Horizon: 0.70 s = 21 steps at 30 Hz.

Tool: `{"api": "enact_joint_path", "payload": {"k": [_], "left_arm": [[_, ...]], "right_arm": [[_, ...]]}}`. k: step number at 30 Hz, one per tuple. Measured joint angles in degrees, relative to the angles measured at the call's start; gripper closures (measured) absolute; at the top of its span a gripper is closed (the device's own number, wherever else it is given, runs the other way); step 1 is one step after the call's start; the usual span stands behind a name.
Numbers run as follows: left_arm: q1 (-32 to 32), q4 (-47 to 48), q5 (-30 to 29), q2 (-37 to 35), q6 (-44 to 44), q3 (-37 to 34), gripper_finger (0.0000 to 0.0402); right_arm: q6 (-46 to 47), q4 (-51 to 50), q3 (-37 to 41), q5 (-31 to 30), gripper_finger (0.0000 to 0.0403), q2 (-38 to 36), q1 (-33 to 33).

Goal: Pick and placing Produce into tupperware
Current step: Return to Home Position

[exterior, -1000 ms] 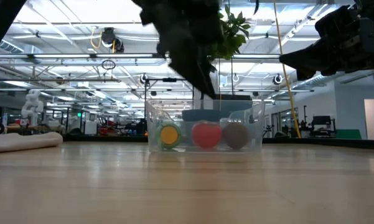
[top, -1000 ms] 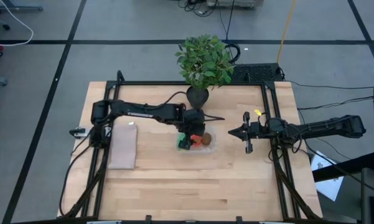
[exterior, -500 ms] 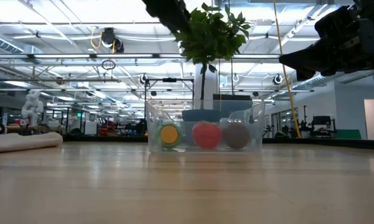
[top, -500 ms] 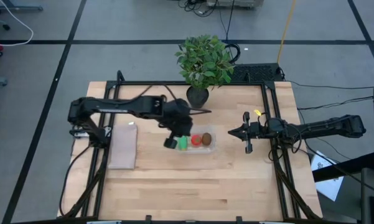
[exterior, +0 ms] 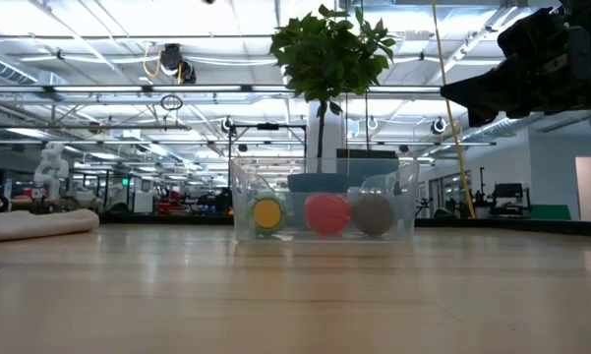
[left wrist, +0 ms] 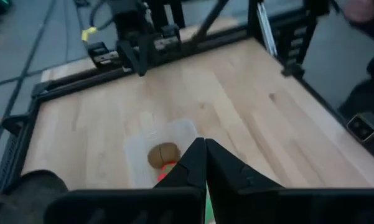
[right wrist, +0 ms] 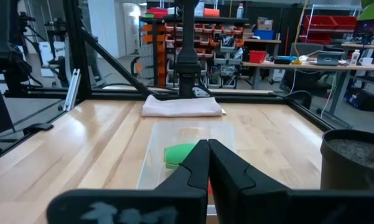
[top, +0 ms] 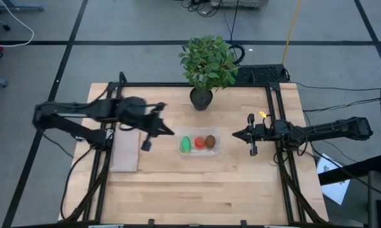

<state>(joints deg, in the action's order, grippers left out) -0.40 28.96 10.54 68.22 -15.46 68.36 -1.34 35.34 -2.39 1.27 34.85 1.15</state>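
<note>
The clear tupperware [top: 200, 144] stands mid-table on its flat base. In it lie the three produce pieces in a row: the green one [top: 186, 144], the red one [top: 199, 141] and the brown kiwi [top: 210, 140]. The low view shows them through the wall of the tupperware [exterior: 325, 187]. My left gripper [top: 166, 130] hovers left of the container and above it, shut and with nothing in it [left wrist: 203, 148]. My right gripper [top: 238, 134] waits right of the container, shut, pointing at it [right wrist: 206, 148].
A potted plant [top: 207, 62] stands at the far edge behind the container. A pale folded cloth [top: 125, 149] lies at the table's left. Black frame rails [top: 277, 120] run along the table's sides. Bare wood stretches across the near half.
My left gripper has risen from over the tupperware and drawn back toward the table's left edge, out of the low view. The three pieces stay in the container. My right arm has kept still.
</note>
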Motion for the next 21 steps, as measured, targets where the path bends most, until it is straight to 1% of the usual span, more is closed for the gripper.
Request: {"api": "enact_joint_path", "payload": {"k": [3, 5, 9, 17, 21], "left_arm": [[-0.56, -7.21, -2.34, -6.97, 2.16, -8.61, 0.04], [-0.74, -9.35, -3.83, -11.61, 3.25, -13.42, 0.04], [-0.75, -12.81, -4.46, -19.43, 4.31, -20.74, 0.04], [-0.97, -24.33, -9.26, -30.7, 5.81, -36.03, 0.04], [-0.97, -30.09, -9.15, -34.88, 5.67, -41.86, 0.0401]], "right_arm": [[0.21, -0.03, 0.0, 0.01, 0.0403, 0.02, 0.0], [0.15, -0.06, -0.01, 0.01, 0.0403, 0.08, 0.0], [0.06, 0.01, 0.0, 0.01, 0.0403, 0.11, 0.0], [0.61, 1.91, 0.0, 0.01, 0.0403, 0.11, 0.0], [1.18, 3.73, -0.01, 0.01, 0.0403, 0.11, 0.0]]}}
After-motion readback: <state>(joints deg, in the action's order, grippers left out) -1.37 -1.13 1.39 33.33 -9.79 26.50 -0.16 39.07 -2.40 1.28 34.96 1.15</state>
